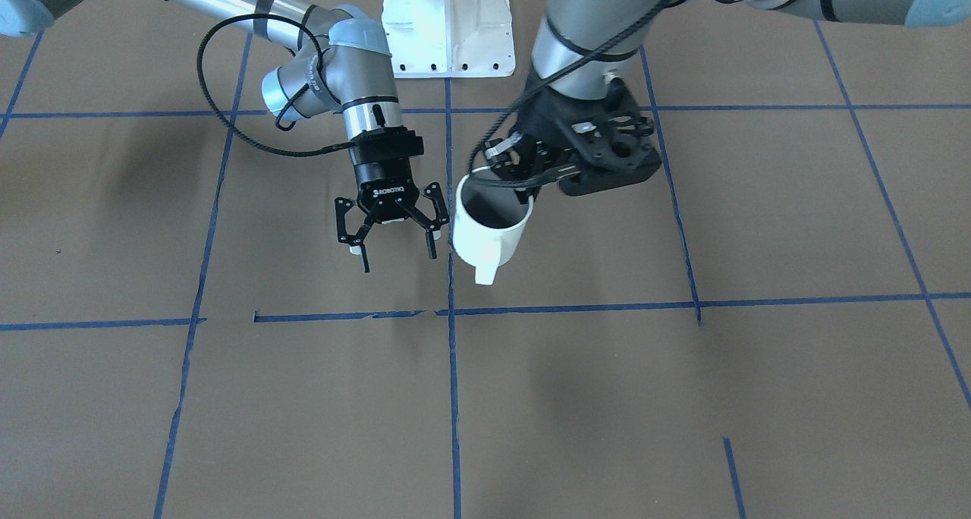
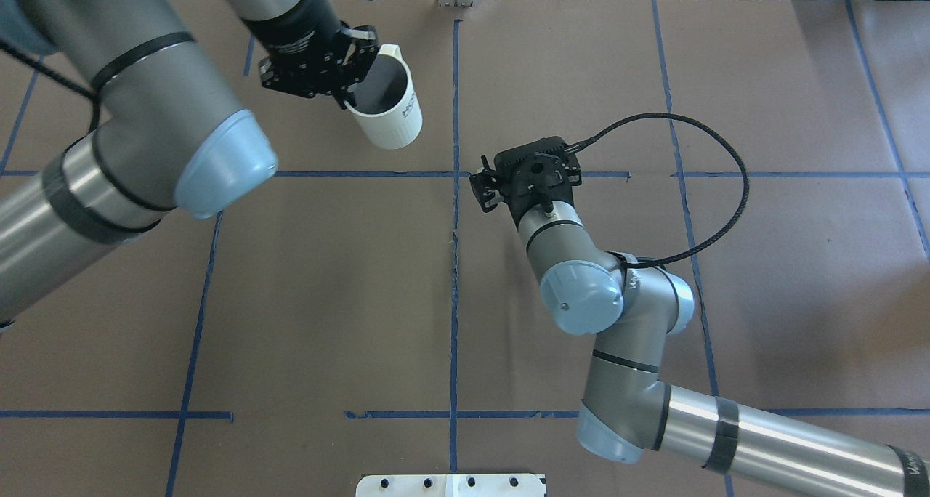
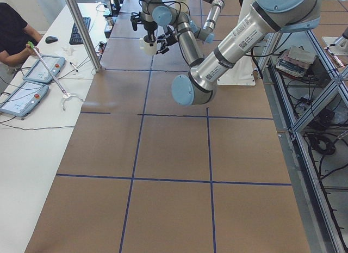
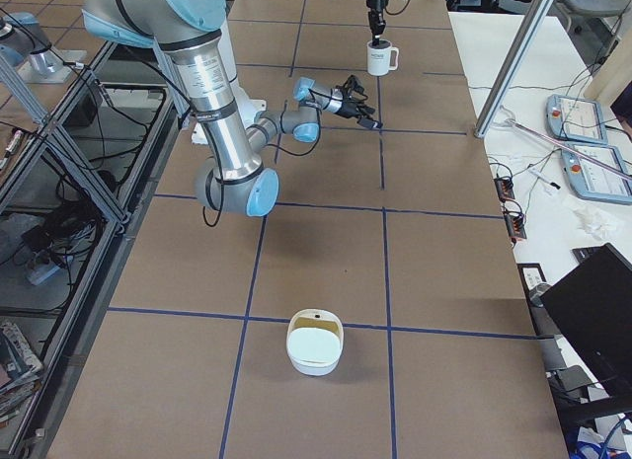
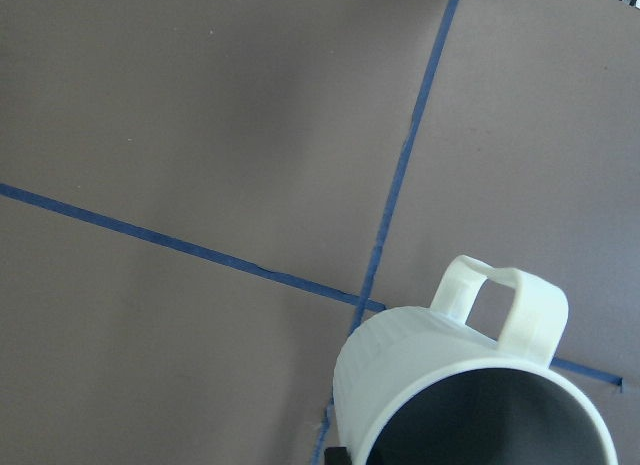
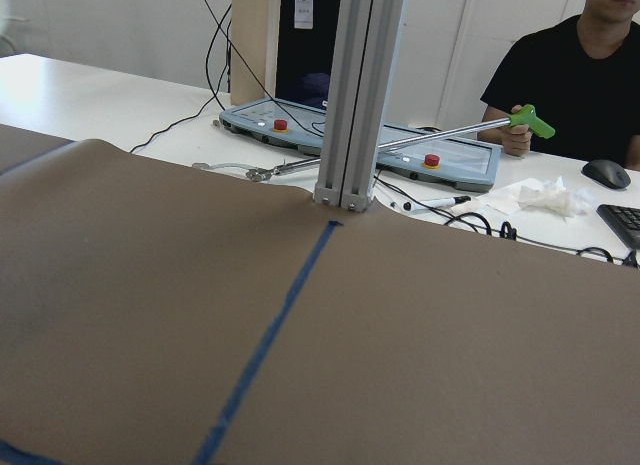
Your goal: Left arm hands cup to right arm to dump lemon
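White mug (image 1: 485, 238) hangs rim-pinched in my left claw (image 1: 520, 193), just beside my spread-open right claw (image 1: 396, 246), being carried along.

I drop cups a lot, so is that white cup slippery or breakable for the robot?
Probably stiff: the cup shows no bending though the left gripper pinches only its rim. It looks smooth, so that small pinch might slip. If it is ceramic, a drop onto the table could chip it.
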